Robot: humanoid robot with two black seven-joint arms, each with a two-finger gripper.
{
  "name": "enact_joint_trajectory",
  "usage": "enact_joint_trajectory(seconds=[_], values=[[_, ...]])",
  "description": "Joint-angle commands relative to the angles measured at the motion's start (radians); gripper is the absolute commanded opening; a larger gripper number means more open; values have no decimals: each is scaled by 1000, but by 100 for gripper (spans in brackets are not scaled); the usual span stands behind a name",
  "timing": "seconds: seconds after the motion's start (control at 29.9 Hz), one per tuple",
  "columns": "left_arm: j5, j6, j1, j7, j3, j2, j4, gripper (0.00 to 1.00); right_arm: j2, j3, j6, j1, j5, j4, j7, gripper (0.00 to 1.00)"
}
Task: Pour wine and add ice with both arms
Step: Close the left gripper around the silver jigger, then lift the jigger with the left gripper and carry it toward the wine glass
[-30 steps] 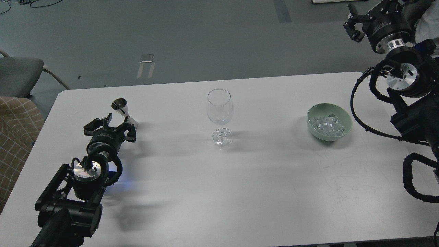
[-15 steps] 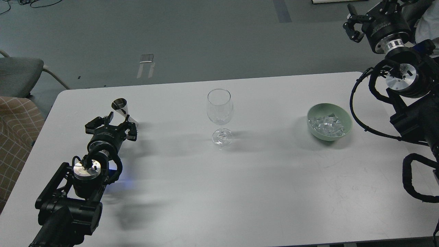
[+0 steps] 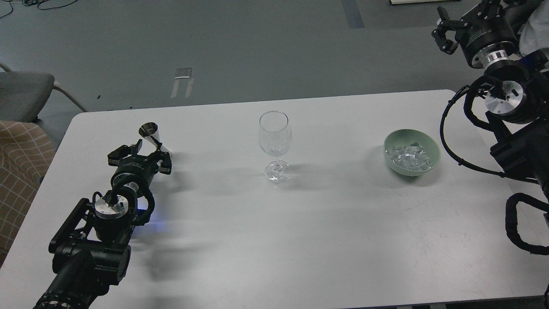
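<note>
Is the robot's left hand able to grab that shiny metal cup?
Probably yes. The left hand is open right beside the metal cup, and nothing stands between them on the table.

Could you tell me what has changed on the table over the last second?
The left claw has crept forward toward the metal jigger, its fingers open just short of it. The right claw only shifted slightly, off the table. The wine glass, the green bowl and its ice stayed put.
</note>
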Motion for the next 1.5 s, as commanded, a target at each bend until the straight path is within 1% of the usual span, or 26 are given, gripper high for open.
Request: enact_joint_trajectory(seconds=[0.0,0.5,0.7,0.77,0.87,1.04,1.2,1.27,1.37,1.47], values=[[1,-3,-8,1,0,-2,11,50,1,-1,0,0,-2,-1,0,100],[0,-3,-25,0,1,-20,20,50,-2,-1,0,3,-2,-1,-1,100],[0,-9,-73,-6,0,-26,98,50,-2,-1,-8,1,-2,-1,-1,100],[0,-24,-76,-3,1,-26,106,50,-2,-1,-8,0,-2,-1,-1,100],[1,-29,-83,-11,1,-29,109,50,-2,-1,-8,0,-2,-1,-1,100],[0,-34,-105,-12,30,-31,141,45,-2,-1,-8,0,-2,-2,-1,100],[0,-46,-111,-12,30,-41,144,44,-2,-1,-8,0,-2,-2,-1,100],[0,-46,-114,-12,30,-41,149,45,-2,0,-8,0,-2,-2,-1,100],[0,-47,-131,-11,30,-43,181,56,-2,-1,-8,0,-2,-2,-1,100],[0,-63,-134,-11,32,-41,202,56,-3,0,-8,-2,-2,-2,-1,100]])
